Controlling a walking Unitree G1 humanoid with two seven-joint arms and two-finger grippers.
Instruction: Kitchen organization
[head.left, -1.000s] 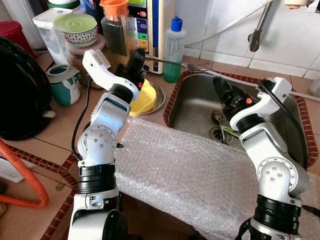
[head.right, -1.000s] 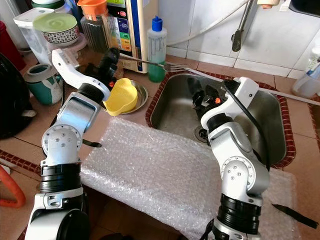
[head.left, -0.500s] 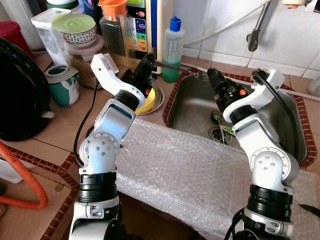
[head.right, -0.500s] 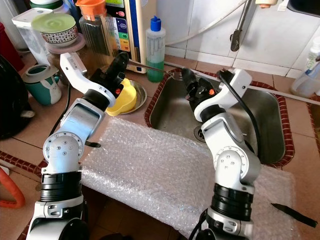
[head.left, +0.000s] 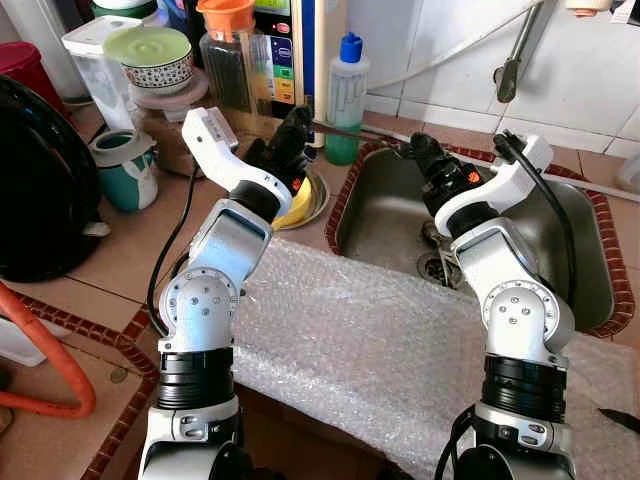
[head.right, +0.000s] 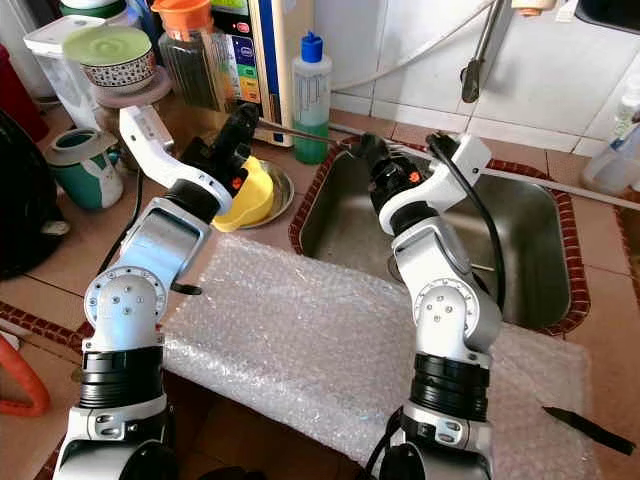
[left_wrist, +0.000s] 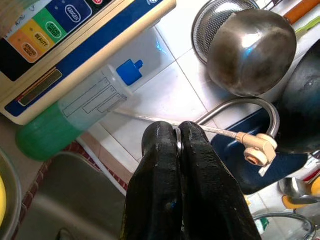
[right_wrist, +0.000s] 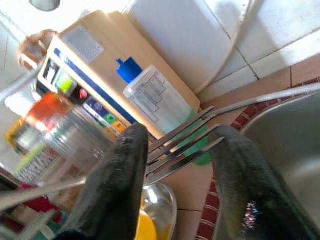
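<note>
Left gripper (left_wrist: 178, 142) is raised over the counter beside the sink (head.left: 590, 290), fingers pressed together on the thin metal handle of a fork (right_wrist: 182, 142). The fork runs level from that grip toward the sink's rear left corner, in front of the green-bottomed bottle with the blue cap (head.left: 347, 95). Right gripper (right_wrist: 182, 150) is lifted at that same corner with its fingers spread; the fork's tines lie in the gap between them, not visibly touched by either finger. Below the left gripper a yellow object (head.right: 250, 192) sits in a small metal dish (head.right: 278, 190) on the counter. A sheet of bubble wrap (head.left: 370, 340) covers the counter's front edge.
</note>
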